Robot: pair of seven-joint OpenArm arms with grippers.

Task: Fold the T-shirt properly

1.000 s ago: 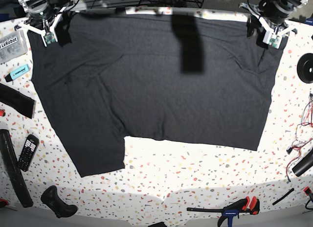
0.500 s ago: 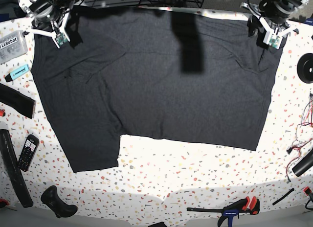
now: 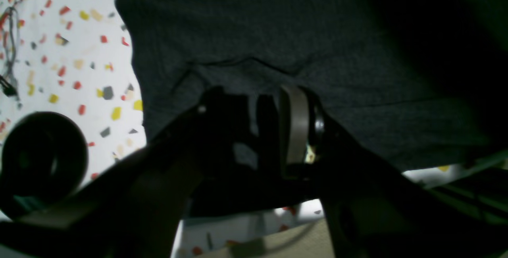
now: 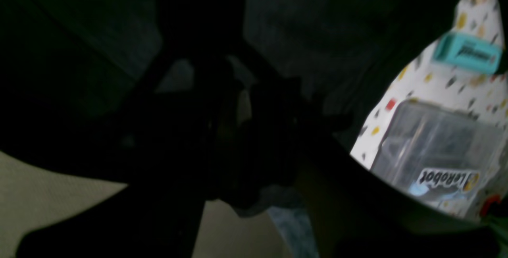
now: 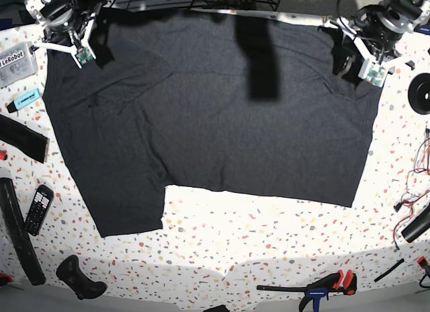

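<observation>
my left pincer [image 5: 368,51] and right pincer [image 5: 69,42] hover over the limp, light t-shirt [image 5: 208,110] by its far corners.

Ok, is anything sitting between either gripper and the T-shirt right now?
Nothing visible. The left gripper and right gripper are both already over the far corners of the T-shirt, and no loose item lies on the cloth.
</observation>
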